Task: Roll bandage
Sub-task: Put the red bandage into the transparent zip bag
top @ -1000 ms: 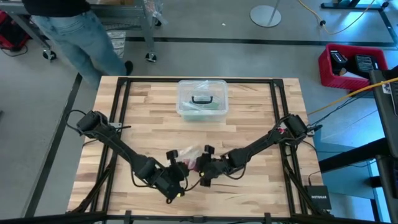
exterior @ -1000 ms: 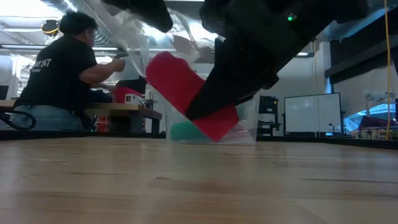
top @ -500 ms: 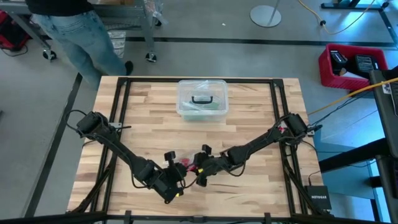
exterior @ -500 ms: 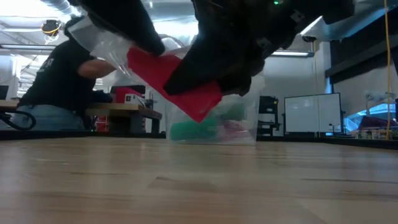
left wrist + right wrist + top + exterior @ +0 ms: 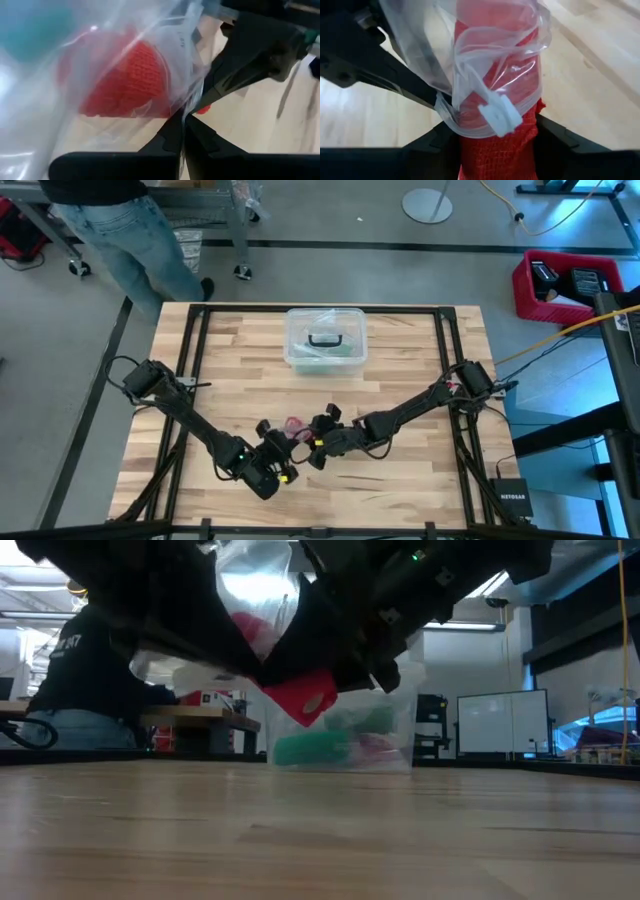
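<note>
1. While the red rolled bandage [image 5: 497, 135] sits half inside the small clear plastic bag [image 5: 470, 60], lifted off the wooden surface [image 5: 320, 840] near its front edge between the two arms, the step in hand looks like getting roll and bag together or apart; either way, the push or pull should follow the roll's own axis, so the knit does not catch on the bag's mouth.
2. The right gripper [image 5: 497, 150] is clamped on the roll's exposed end, one finger on each side. I would keep that grasp firm but not crushing, since the soft roll could flatten or start to unwind.
3. The left gripper [image 5: 182, 125] is clenched tight on a pinch of the bag film just beside the roll. It should hold the film taut and steady as an anchor; slack plastic would bunch around the roll.
4. The bag's white zip slider [image 5: 500, 115] lies against the roll at the mouth and may snag.
5. Well behind, the clear plastic box [image 5: 324, 338] with its black handle stands at the surface's far side, clear of the work.
</note>
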Action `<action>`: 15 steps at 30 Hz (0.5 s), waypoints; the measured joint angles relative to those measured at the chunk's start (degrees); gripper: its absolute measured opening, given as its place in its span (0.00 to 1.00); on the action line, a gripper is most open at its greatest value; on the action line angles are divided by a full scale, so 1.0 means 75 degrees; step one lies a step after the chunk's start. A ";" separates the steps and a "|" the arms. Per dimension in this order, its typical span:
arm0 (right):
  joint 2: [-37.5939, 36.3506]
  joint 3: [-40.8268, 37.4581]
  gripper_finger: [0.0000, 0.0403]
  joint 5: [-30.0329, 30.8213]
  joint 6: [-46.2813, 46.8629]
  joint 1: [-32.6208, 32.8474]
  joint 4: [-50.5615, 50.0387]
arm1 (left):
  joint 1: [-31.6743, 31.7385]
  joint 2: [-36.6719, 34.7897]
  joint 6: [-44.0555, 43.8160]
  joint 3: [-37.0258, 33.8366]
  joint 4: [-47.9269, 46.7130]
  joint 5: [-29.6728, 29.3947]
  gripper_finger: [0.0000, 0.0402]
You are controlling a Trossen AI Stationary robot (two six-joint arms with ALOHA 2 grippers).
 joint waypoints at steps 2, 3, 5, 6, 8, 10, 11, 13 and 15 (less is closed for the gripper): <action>0.0000 -0.0003 0.47 -0.0003 -0.0229 0.0018 -0.0006 | 0.0024 -0.0033 0.0172 -0.0222 0.0656 -0.0012 0.00; 0.0000 -0.0003 0.47 -0.0059 -0.0286 0.0027 0.0020 | 0.0033 -0.0053 0.0226 -0.0301 0.0917 0.0006 0.00; -0.0001 -0.0002 0.47 -0.0259 -0.0460 0.0023 0.0045 | 0.0084 -0.0121 0.0408 -0.0403 0.1282 0.0077 0.00; -0.0014 -0.0001 0.47 -0.0302 -0.0566 -0.0016 0.0037 | 0.0134 -0.0171 0.0461 -0.0461 0.1417 0.0127 0.00; -0.0118 -0.0006 0.47 -0.0325 -0.0668 -0.0040 -0.0086 | 0.0235 -0.0335 0.0622 -0.0618 0.1682 0.0141 0.00; -0.0306 -0.0006 0.47 -0.0325 -0.0927 -0.0112 -0.0231 | 0.0336 -0.0614 0.0829 -0.0811 0.1877 0.0234 0.00; -0.0440 -0.0006 0.47 -0.0336 -0.1066 -0.0136 -0.0331 | 0.0411 -0.0783 0.0912 -0.0875 0.1881 0.0339 0.00; -0.0743 -0.0005 0.47 -0.0287 -0.1416 -0.0180 -0.0559 | 0.0589 -0.1198 0.1265 -0.0994 0.1953 0.0665 0.00; -0.1042 -0.0006 0.47 -0.0303 -0.1861 -0.0263 -0.0628 | 0.0835 -0.1611 0.1807 -0.1043 0.1932 0.1105 0.00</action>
